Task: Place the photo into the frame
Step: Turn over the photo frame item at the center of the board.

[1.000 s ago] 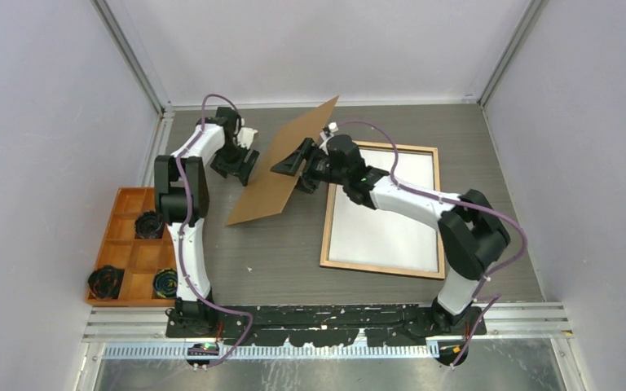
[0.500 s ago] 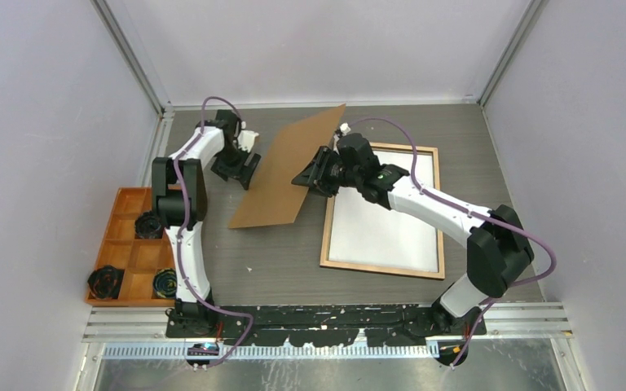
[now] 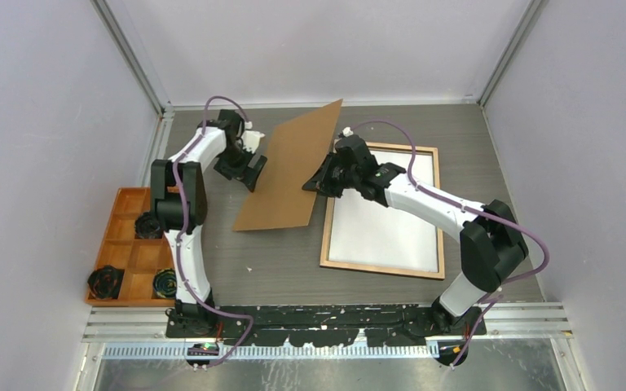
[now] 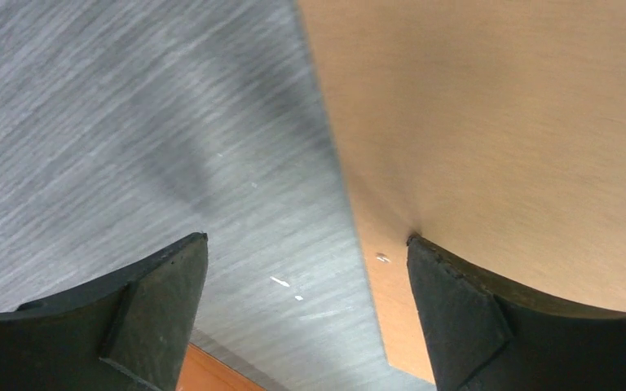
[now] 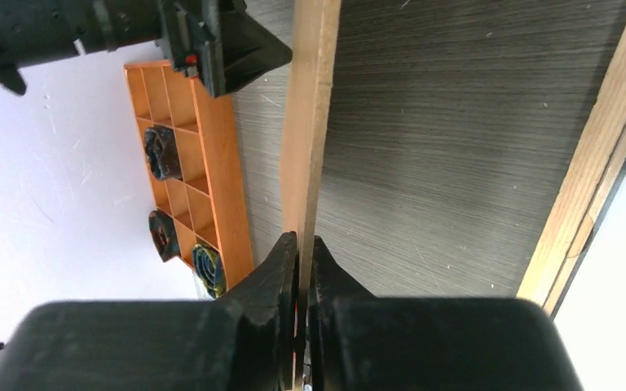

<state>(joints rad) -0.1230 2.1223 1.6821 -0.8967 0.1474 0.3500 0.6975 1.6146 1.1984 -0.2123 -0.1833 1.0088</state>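
Right gripper pinches the tilted brown board; left gripper stands open beside it.
We see the right gripper [image 3: 316, 182] with its fingers [image 5: 281, 261] pressed onto the right edge of the board [image 3: 289, 167], which leans up off the table [image 3: 277, 261]. The left gripper [image 3: 249, 175] has its fingers [image 4: 171, 277] spread wide, with the board's left edge between them. The frame [image 3: 381, 270] lies flat on the right, wood side up, with a white sheet [image 3: 387, 216] inside; we cannot tell whether that sheet is the photo. An orange tray [image 3: 134, 190] sits at the near left.

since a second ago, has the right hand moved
Yes. The right hand has shifted right, closer to the frame's left rail, and now pinches the brown board's edge.
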